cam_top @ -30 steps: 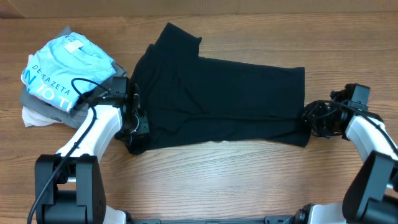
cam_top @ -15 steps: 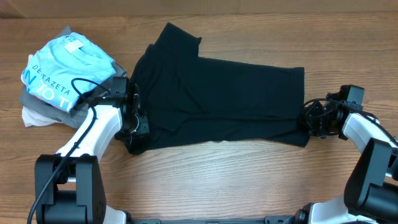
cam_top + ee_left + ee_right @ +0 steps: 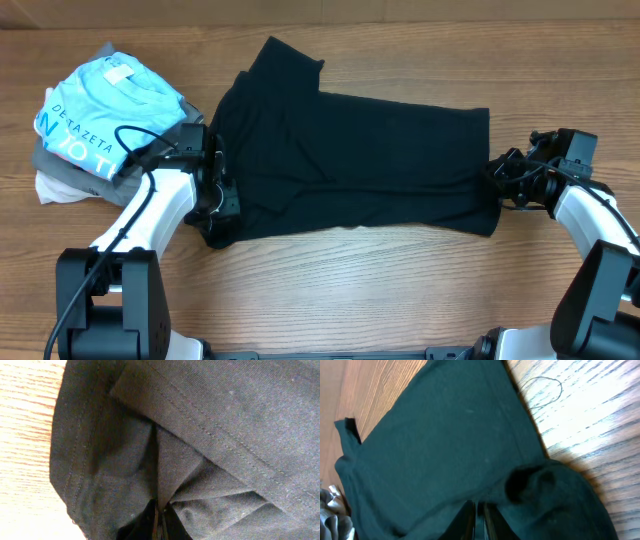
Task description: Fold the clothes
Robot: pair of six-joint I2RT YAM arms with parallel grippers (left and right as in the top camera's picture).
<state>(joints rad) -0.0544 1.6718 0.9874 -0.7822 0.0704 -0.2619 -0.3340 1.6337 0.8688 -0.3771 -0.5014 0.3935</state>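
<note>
The clothes, a black T-shirt, lie spread across the middle of the wooden table, one sleeve pointing to the back. My left gripper sits at the shirt's front left corner. In the left wrist view it is shut on a pinched fold of the black cloth. My right gripper is at the shirt's right edge. In the right wrist view its fingers stand almost together, with the dark fabric lying below them.
A folded light blue shirt with white lettering lies on grey and white garments at the back left, close to my left arm. A thin dark loop lies on the bare wood beyond the shirt's edge.
My right gripper has nearly closed from partly open above the shirt's right edge and shifted slightly toward the back. The left gripper and the shirt's body have not moved.
</note>
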